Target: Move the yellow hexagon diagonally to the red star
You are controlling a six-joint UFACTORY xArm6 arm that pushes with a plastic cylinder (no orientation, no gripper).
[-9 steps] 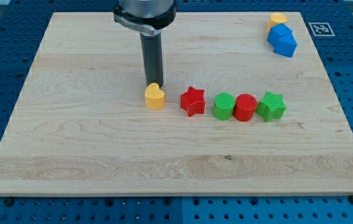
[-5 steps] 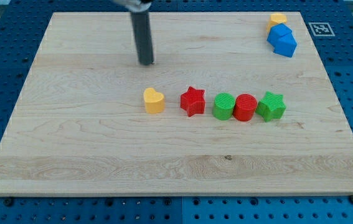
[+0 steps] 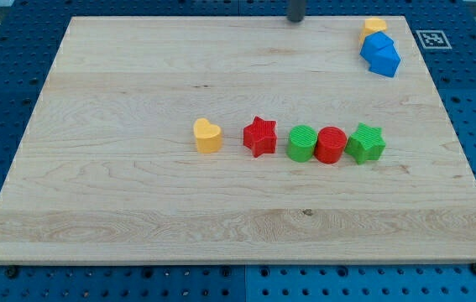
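Hovering at view's top edge, my tip (image 3: 295, 19) sat well apart from all blocks; no hand on rod. Yellow hexagon (image 3: 375, 25) lay top right, touching blue blocks (image 3: 379, 54). Red star (image 3: 260, 136) mid-bench (image 3: 120, 193), beside yellow heart (image 3: 207, 135).

A pale wooden tabletop (image 3: 137, 210) lies on a blue perforated base (image 3: 2, 101). Near the tabletop's middle, a yellow heart-shaped block (image 3: 208, 135) sits apart at the view's left of a short row. In that row, a green cylinder (image 3: 302, 143), a red cylinder (image 3: 331, 144) and a green star (image 3: 366, 142) stand side by side, touching or nearly so. Two blue blocks (image 3: 379, 53) huddle in the tabletop's far right corner, beside a fiducial marker (image 3: 433, 39) on the base.
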